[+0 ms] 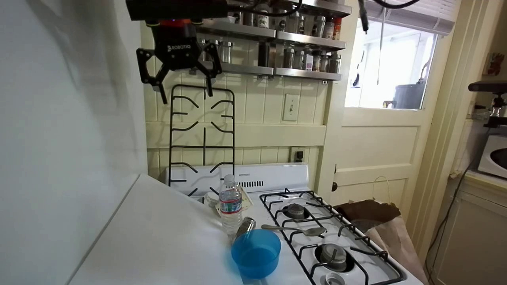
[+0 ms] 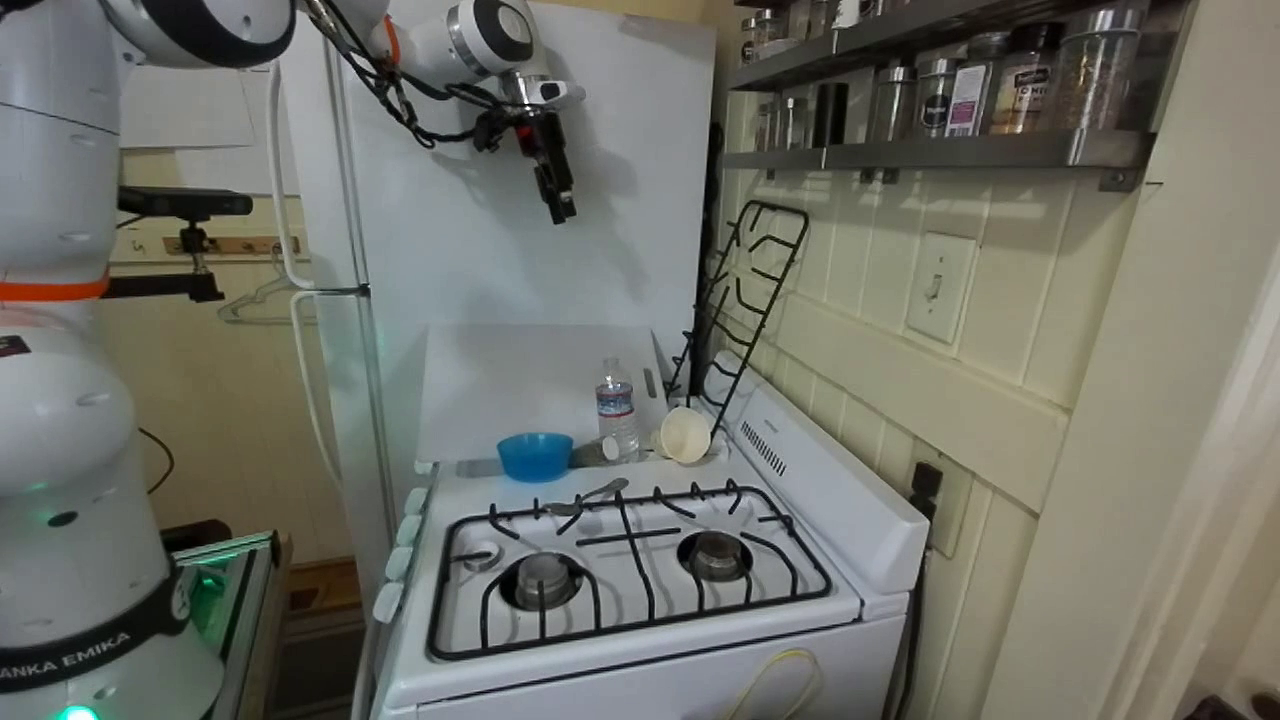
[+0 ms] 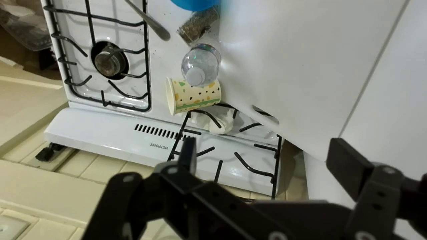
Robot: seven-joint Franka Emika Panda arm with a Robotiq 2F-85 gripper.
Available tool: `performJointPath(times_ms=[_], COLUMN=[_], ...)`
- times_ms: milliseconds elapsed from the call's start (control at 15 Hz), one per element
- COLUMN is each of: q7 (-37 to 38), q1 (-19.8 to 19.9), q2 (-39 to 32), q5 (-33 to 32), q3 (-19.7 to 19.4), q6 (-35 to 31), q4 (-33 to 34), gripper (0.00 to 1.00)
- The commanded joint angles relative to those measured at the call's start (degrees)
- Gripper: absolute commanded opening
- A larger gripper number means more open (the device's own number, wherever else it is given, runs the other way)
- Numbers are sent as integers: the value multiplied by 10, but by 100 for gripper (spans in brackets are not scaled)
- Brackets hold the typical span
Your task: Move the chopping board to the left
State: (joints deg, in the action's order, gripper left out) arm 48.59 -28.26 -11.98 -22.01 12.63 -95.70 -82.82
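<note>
Gripper (image 1: pixel 187 97) hangs spread wide, high above the tilted chopping board (image 1: pixel 162 229) and well apart from it.

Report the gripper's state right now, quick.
Robotiq gripper: open, with nothing between its fingers.

White rounded arm (image 2: pixel 60 410), orange band (image 2: pixel 50 291), black looping cables (image 2: pixel 388 92), black angular jaws, white ROBOTIQ lettering (image 1: pixel 180 48)

Plain white chopping board (image 2: pixel 525 390), blue bowl (image 1: pixel 256 254), cream cup (image 3: pixel 195 96) flecked green, orange and black, silver spoon (image 1: pixel 187 99), black grates (image 1: pixel 204 147), white stovetop (image 2: pixel 700 633)
</note>
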Motion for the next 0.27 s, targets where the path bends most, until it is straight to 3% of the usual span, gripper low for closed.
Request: performJointPath(times_ms=[0,200], q7=[3,3], q1=[11,11], q2=[7,4], q5=[-2,-3], q3=[13,13], q6=[2,2], q4=[-5,0], gripper=[100,100])
